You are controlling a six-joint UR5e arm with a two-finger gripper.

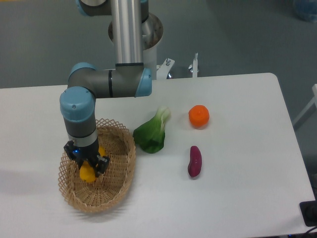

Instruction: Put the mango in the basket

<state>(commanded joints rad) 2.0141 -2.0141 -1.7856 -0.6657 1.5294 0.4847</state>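
mango (87, 172) largely hidden behind the gripper (88, 167), fingertips not discernible, basket (119, 186) left wall partly covered by the arm

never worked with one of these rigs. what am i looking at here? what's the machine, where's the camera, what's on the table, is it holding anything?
It is a single jointed robot arm, grey with light blue caps, mounted at the far edge of a white table. There is only one picture, taken by a fixed camera looking down from the front.

At the end of the arm is its black two-finger tool, pointing straight down into the large oval light-tan woven wicker basket at the left. The fingers sit around the smooth yellow-orange elongated mango, which is low inside the basket. They seem closed on it, though the tool partly hides the fruit.

Lying loose on the table to the right: a green leafy bok choy just beside the basket, a round orange fruit farther back, and a dark purple tuber nearer the camera.
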